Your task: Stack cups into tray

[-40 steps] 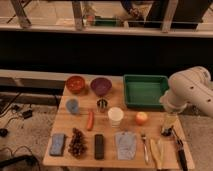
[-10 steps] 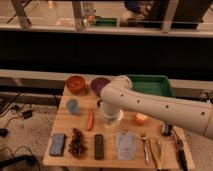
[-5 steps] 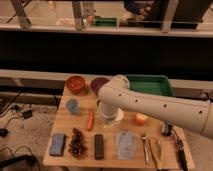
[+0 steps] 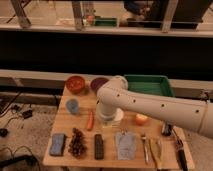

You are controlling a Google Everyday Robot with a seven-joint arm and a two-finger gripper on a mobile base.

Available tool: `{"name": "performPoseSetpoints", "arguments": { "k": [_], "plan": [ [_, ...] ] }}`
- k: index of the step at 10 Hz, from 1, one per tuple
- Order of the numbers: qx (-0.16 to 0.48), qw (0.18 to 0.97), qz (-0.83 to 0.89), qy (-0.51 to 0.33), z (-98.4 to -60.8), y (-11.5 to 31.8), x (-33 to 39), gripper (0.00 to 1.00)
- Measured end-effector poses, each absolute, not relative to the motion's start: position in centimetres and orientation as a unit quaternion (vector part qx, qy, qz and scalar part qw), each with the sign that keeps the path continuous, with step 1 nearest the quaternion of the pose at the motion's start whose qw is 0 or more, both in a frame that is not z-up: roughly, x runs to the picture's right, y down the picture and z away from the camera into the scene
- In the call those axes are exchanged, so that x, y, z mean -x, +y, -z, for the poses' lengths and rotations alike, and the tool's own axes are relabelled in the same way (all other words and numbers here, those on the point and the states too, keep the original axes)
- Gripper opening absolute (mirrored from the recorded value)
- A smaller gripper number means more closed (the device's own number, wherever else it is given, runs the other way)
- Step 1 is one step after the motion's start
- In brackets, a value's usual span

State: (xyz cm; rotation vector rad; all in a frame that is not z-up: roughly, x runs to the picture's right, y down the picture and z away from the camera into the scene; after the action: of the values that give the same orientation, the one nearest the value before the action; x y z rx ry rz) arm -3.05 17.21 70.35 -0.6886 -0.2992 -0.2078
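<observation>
Camera view: the white arm (image 4: 160, 107) enters from 3 o'clock and crosses the wooden bench (image 4: 60, 124) to its centre. The arm's bulky end turns down there. The gripper (image 4: 107, 117) sits at the bench centre, low over the surface and mostly masked by the arm body; cannot tell whether it is open, closed or holding anything.

Task items:
- Tray (image 4: 148, 86): green, at 1 o'clock on the bench's far edge, with the arm passing just in front of it.
- Cream-white cup (image 4: 119, 115): just beside the gripper at its 3 o'clock, partly covered by the arm.
- Light-blue cup (image 4: 73, 106): at 9 o'clock from the gripper, standing apart from it.
- The metal cup cannot be made out; the arm covers that zone.

Surrounding items:
- Orange-red bowl (image 4: 76, 84) and purple bowl (image 4: 98, 83): side by side at 11 o'clock, the purple one partly overlapped by the arm.
- Slim red-orange item (image 4: 90, 120): just beside the gripper at 9 o'clock.
- Orange fruit (image 4: 142, 119): at 3 o'clock, under the arm.
- Near row, 7 to 5 o'clock: blue pad (image 4: 57, 143), pine cone (image 4: 76, 142), black bar (image 4: 99, 146), grey cloth (image 4: 125, 145), cutlery (image 4: 145, 148).
</observation>
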Motion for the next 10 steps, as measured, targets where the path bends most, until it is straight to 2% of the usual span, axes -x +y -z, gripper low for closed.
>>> {"name": "performPoseSetpoints", "arguments": {
  "k": [5, 10],
  "plan": [
    [0.314, 0.925, 0.132, -0.170, -72.3, 15.1, 11.2, 0.80],
    [0.289, 0.931, 0.132, -0.180, -75.4, 11.9, 13.5, 0.80]
  ]
}}
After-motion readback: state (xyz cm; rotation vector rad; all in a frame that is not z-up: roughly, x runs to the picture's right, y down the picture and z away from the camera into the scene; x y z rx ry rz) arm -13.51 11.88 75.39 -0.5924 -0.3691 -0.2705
